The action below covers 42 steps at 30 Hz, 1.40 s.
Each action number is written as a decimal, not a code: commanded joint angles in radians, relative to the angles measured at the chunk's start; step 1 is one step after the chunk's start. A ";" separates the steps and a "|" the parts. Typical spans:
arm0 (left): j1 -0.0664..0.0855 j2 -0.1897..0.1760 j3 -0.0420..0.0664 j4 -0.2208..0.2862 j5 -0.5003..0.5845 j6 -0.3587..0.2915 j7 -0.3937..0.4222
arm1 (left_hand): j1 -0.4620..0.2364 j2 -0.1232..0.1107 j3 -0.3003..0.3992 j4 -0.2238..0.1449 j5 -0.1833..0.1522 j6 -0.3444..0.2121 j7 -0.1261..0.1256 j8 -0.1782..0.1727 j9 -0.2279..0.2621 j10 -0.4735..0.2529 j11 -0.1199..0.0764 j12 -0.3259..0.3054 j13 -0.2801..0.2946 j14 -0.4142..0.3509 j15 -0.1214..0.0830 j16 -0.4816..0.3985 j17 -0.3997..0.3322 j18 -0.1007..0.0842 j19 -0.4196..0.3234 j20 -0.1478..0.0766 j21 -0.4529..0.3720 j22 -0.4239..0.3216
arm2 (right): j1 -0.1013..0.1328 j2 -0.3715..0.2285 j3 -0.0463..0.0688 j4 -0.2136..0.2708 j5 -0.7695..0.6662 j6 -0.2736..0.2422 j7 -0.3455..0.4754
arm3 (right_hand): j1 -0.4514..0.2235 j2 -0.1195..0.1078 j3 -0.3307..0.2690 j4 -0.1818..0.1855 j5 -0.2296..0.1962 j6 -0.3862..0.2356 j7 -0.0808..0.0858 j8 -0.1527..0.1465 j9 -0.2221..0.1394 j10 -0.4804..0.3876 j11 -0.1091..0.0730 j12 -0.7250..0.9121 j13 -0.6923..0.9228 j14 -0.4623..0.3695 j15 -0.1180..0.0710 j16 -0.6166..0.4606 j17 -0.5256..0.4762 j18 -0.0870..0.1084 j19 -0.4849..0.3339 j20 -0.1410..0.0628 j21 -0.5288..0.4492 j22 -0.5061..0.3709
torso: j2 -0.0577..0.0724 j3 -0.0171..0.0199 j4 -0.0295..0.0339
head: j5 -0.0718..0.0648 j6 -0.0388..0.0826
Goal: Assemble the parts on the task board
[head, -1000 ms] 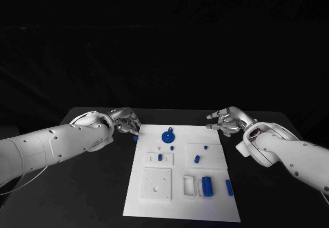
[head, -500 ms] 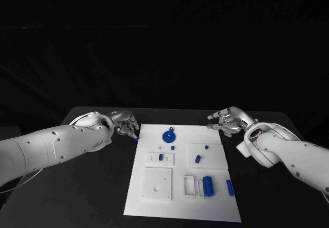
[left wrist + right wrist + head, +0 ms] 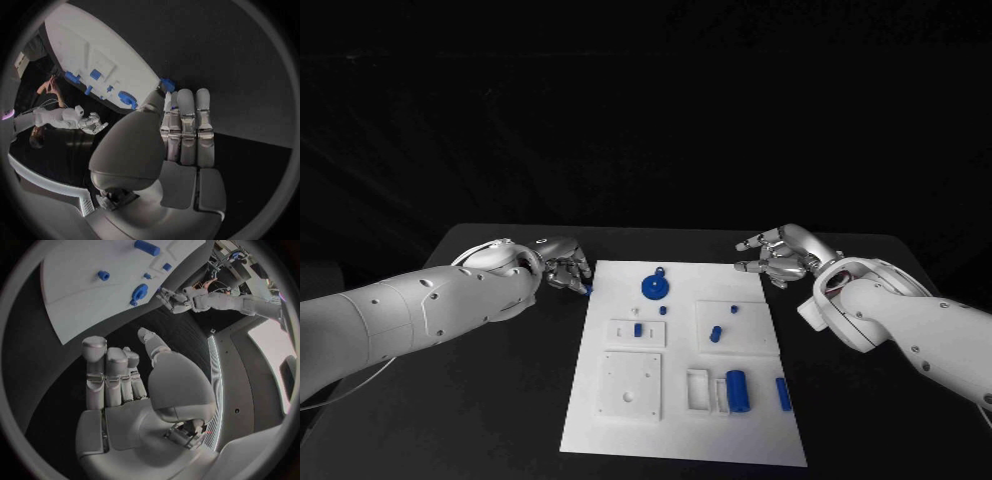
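One small blue part (image 3: 586, 291) lying at left hand (image 3: 561, 264) fingertips, beside task board (image 3: 678, 432) corner

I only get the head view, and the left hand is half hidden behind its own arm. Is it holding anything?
Observer: Not yet. In the left wrist view the left hand reaches for a small blue part at the tips of its thumb and a finger, just off the edge of the task board.
Operator: And the right hand, is there anything in its palm?
Observer: No. The right wrist view shows the right hand with a bare palm and its fingers standing apart from the thumb.
Operator: What lies in front of that palm?
Observer: The black table, beside the board rather than over it.
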 commanded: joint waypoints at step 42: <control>-0.016 0.025 0.001 -0.048 0.025 0.167 -0.048 | 0.014 0.047 0.004 0.002 0.000 -0.009 0.004 -0.002 -0.002 -0.018 -0.003 0.038 0.003 -0.016 -0.001 0.021 0.012 0.004 -0.008 -0.005 0.009 0.022 | -0.003 -0.001 0.000 0.005 -0.012 0.011 0.011 | -0.010 0.002 0.000 0.000 0.004 0.007 -0.001 -0.001 0.001 0.001 -0.004 0.004 0.001 0.005 0.001 -0.001 0.002 0.012 0.032 -0.001 0.006 0.078 | -0.001 0.0017 0.0007 | -0.009 -0.008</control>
